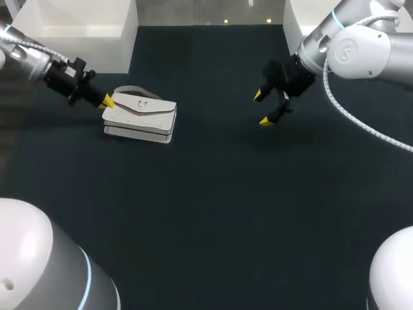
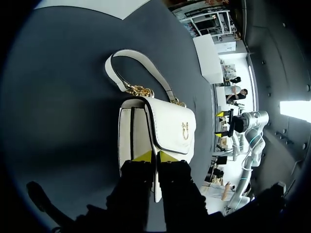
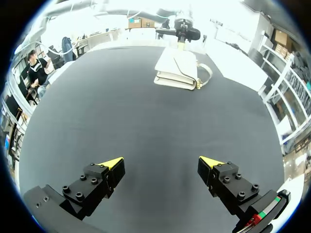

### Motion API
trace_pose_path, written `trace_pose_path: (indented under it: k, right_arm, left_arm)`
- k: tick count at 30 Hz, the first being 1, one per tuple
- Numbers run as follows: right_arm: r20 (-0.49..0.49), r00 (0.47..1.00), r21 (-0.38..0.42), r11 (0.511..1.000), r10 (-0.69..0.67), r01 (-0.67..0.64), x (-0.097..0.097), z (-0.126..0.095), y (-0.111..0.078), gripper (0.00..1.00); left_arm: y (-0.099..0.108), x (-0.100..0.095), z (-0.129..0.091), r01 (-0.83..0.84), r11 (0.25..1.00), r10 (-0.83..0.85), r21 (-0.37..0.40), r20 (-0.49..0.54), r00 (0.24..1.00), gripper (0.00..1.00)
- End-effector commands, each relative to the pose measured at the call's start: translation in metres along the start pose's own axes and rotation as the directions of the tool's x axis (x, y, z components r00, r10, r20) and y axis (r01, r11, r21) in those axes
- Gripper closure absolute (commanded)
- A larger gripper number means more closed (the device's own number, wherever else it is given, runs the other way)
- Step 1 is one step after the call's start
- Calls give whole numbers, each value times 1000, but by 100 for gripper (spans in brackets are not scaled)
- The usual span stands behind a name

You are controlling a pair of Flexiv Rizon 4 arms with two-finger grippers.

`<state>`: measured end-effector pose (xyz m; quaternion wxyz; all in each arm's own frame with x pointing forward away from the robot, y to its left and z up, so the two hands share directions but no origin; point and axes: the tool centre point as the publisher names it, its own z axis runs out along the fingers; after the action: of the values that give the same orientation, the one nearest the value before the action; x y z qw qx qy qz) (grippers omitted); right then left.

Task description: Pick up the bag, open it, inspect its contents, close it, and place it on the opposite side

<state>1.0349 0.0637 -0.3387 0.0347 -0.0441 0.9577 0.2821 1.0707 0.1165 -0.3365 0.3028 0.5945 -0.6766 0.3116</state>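
Since the bag (image 1: 142, 116) lies far left on the desk (image 1: 213, 213), long side running left to right, its left end is pinched by the narrow left end effector (image 1: 106, 101). The right end effector (image 1: 262, 108) is held wide open, well apart to the right.

The dark table (image 1: 213, 213) is carrying a white bag (image 1: 142, 116), which is lying flat, flap up, just in front of the white box (image 1: 84, 26).

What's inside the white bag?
Nothing inside shows: the bag has its flap closed over it. Only the flap, its gold clasp and the strap are visible.
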Motion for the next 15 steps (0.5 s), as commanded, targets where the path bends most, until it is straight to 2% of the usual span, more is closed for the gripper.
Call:
trace_pose_path:
  k: [1, 10, 15]
  right_arm:
    - [0, 1000, 1, 1000, 0, 0, 0, 0, 0, 0]
    - [0, 1000, 1, 1000, 0, 0, 0, 0, 0, 0]
    - [0, 1000, 1, 1000, 0, 0, 0, 0, 0, 0]
  left_arm:
    - [0, 7, 23, -12, 1000, 12, 20, -41, 999, 100]
    - [-8, 39, 69, -58, 996, 51, -72, -94, 994, 100]
    - [-16, 59, 93, -86, 993, 76, -80, -121, 990, 100]
